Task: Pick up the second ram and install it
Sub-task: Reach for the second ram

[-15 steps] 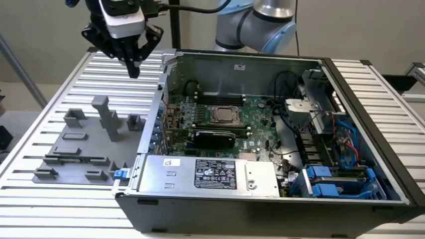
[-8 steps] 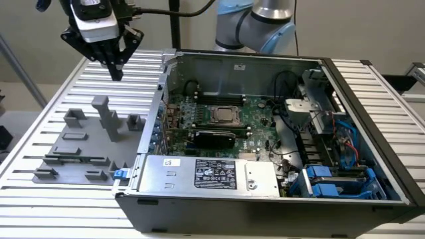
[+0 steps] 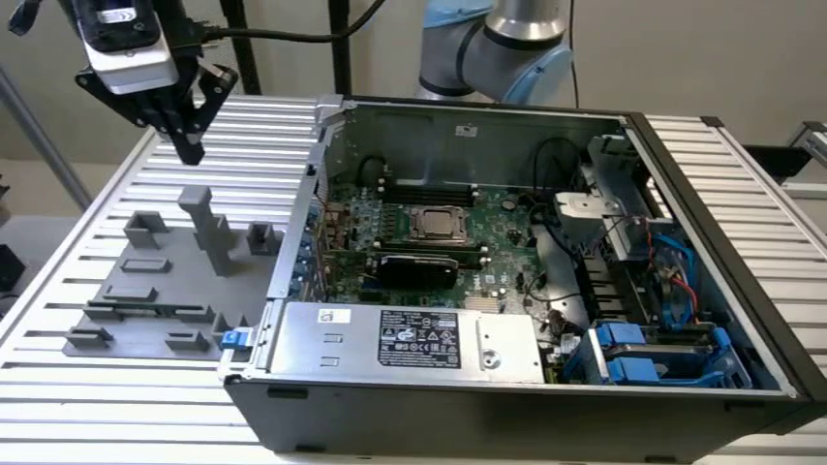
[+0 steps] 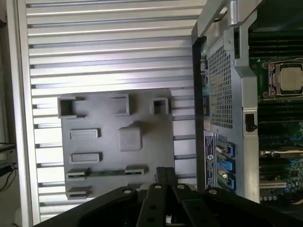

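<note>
Second ram [image 4: 106,173] sat in a long slot of the grey fixture [image 3: 145,291], which rested on the worktop [image 3: 116,407] near its edge at the exterior view's left, beside the open computer case [image 3: 517,417]. Your gripper [image 3: 190,145] hung above the fixture, fingers together, clamped on nothing, apart from the ram.

We see bright, even light; the bench [image 3: 130,407] shines at lower left, and the case [image 3: 466,131] looks darker inside.
</note>
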